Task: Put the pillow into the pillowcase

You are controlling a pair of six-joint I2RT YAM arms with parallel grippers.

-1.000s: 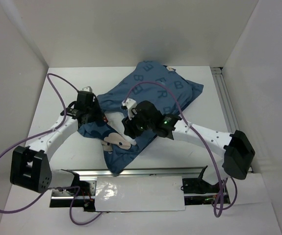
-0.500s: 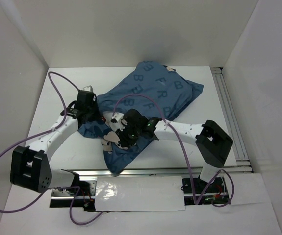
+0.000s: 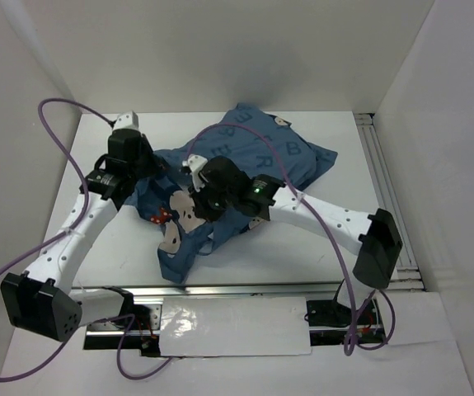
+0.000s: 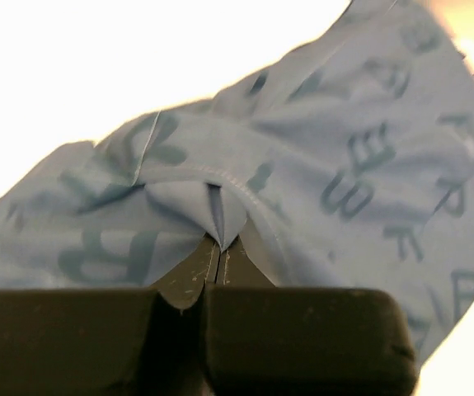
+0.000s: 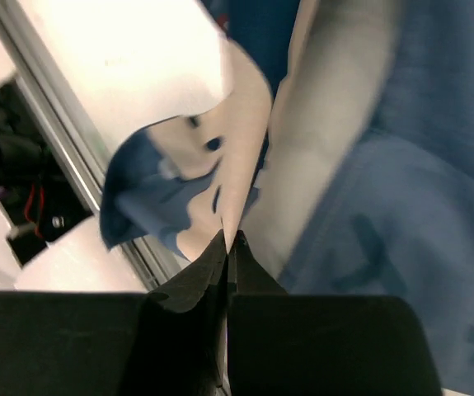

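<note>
The dusty-blue pillowcase (image 3: 261, 157) with dark letters lies bulging across the middle of the table, its near end bunched and lifted. A mouse face with a red bow (image 3: 175, 216) shows on that end. My left gripper (image 3: 143, 172) is at its left edge, shut on a pinched fold of the blue cloth (image 4: 220, 210). My right gripper (image 3: 191, 200) is over the near end, shut on a pale printed flap of the pillowcase (image 5: 237, 165). The pillow itself is hidden; a pale strip (image 5: 327, 148) beside the flap may be it, I cannot tell.
An aluminium rail (image 3: 253, 289) runs along the near table edge with a white sheet (image 3: 228, 326) in front of it. Another rail (image 3: 385, 190) lines the right side. White walls close in on the left, back and right. Purple cables (image 3: 63, 115) loop off both arms.
Both grippers have closed on the pillowcase. The left arm moved up toward the far left and the right moved left, raising and bunching the near end of the cloth.
</note>
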